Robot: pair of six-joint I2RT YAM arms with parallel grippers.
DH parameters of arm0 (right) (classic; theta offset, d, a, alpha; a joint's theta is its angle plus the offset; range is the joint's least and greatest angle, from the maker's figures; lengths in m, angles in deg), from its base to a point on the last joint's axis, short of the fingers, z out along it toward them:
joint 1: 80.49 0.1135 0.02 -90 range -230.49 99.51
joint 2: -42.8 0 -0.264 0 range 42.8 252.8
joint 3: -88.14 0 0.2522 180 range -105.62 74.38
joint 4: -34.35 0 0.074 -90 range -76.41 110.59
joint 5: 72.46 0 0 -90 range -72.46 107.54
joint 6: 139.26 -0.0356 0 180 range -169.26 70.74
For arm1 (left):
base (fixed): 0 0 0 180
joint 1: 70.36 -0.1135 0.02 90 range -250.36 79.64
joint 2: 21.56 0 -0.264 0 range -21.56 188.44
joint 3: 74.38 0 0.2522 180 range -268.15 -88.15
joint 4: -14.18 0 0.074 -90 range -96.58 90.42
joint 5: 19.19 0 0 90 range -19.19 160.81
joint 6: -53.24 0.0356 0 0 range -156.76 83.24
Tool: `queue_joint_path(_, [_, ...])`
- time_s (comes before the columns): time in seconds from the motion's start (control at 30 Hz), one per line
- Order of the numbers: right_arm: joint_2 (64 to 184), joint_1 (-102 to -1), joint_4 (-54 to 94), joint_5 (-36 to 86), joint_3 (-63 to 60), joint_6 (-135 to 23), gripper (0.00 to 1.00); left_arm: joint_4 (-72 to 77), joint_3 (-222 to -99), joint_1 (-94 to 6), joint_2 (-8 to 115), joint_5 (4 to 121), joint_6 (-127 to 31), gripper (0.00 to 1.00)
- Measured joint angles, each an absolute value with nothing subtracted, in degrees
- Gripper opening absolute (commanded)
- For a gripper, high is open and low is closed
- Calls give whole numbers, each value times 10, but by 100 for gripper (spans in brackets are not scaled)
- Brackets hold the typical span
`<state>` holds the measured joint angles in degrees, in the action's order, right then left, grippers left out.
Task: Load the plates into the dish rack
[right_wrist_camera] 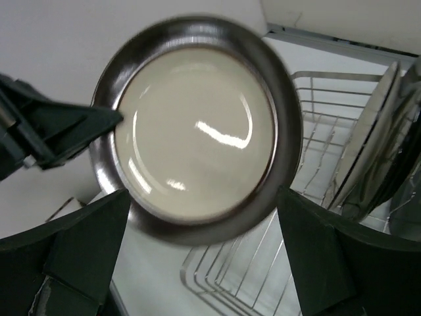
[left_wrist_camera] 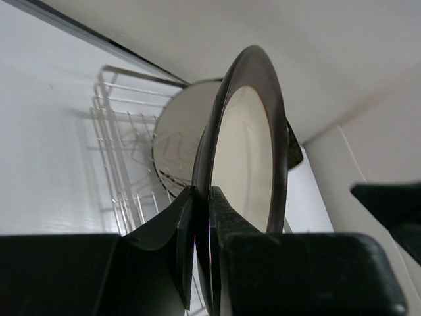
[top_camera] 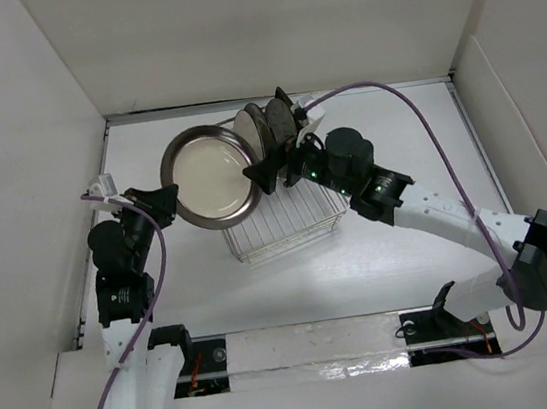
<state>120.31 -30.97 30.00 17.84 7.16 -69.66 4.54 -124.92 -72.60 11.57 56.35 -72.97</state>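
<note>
White table (top_camera: 193,286), plate (top_camera: 211,175) clamped in left pincer (top_camera: 167,199)

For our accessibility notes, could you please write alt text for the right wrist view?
A round cream plate with a dark rim fills the view, gripped at its left edge by the left pincer. The right pincer stands open around its lower edge; behind is a silver wire dish rack with other plates upright at right.
</note>
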Motion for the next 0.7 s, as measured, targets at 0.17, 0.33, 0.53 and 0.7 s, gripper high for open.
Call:
queue_joint_path(0.17, [1235, -357, 298, 185, 58, -696, 98, 55, -1242, -696, 117, 494, -729, 0])
queue_joint_path(0.33, [1251, -383, 288, 190, 58, -697, 98, 108, -1242, -663, 117, 444, -728, 0])
queue_joint_path(0.53, [1261, -385, 312, 286, 64, -702, 79, 150, -1242, -646, 125, 408, -726, 0])
queue_joint_path(0.7, [1271, -403, 384, 422, 95, -732, 5, 165, -1233, -651, 133, 419, -717, 0])
